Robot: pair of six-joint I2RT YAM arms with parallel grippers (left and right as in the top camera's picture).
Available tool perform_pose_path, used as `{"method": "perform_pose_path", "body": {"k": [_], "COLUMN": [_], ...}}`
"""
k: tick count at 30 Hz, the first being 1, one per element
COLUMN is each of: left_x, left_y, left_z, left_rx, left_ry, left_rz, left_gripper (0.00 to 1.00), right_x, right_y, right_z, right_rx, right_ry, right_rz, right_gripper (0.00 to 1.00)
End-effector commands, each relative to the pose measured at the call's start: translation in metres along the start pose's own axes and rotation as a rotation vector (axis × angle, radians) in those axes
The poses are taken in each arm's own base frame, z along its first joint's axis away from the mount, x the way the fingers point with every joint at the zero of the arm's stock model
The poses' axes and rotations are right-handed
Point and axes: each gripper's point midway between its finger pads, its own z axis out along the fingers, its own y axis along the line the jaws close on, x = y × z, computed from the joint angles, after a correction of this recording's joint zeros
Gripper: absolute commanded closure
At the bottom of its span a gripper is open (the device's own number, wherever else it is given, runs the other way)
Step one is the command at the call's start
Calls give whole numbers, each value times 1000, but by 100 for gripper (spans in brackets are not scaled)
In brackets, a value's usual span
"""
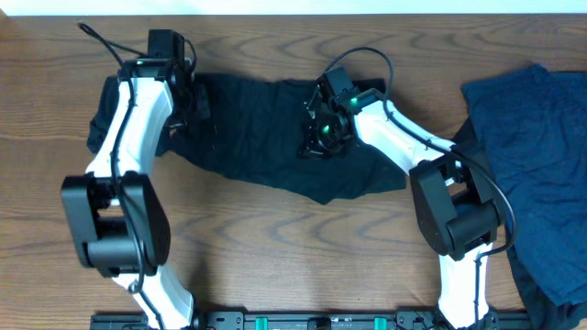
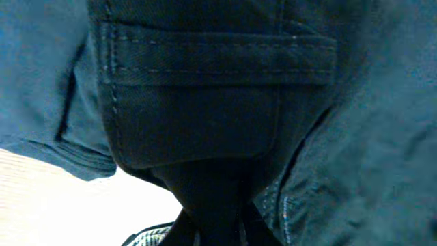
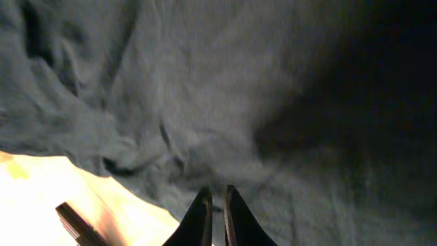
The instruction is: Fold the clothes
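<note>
A black garment (image 1: pixel 257 137) of the clothes lies spread and crumpled across the far middle of the table. My left gripper (image 1: pixel 183 101) is at its left part. In the left wrist view a bunched fold of this dark cloth (image 2: pixel 198 116), with a stitched flap, runs down into the left gripper (image 2: pixel 218 231), which is shut on it. My right gripper (image 1: pixel 321 137) rests on the garment's middle. In the right wrist view its fingers (image 3: pixel 217 195) stand almost together, tips against the cloth (image 3: pixel 239 102). I cannot tell whether any fold is pinched between them.
A pile of navy blue clothes (image 1: pixel 541 165) covers the right end of the wooden table (image 1: pixel 275 257) and hangs past its right edge. Bare wood runs along the front between the two arm bases. A cable loops above the right wrist (image 1: pixel 367 60).
</note>
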Motion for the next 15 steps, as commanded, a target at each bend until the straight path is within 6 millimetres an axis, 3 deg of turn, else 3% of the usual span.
{"method": "perform_pose_path", "body": {"k": [1,8,15], "left_x": [-17,-23,-24], "left_y": [-10,-38,-52], "left_z": [-30,-56,-77], "left_rx": [6,39,51], "left_ry": [-91,-145,-150], "left_rz": [22,77,101], "left_gripper": [94,94,94], "right_x": [13,21,23], "right_y": [13,22,16], "right_z": [7,24,50], "right_rx": [-15,-30,-48], "right_ry": [31,28,59], "right_rz": [-6,4,36], "right_gripper": [93,94,97]}}
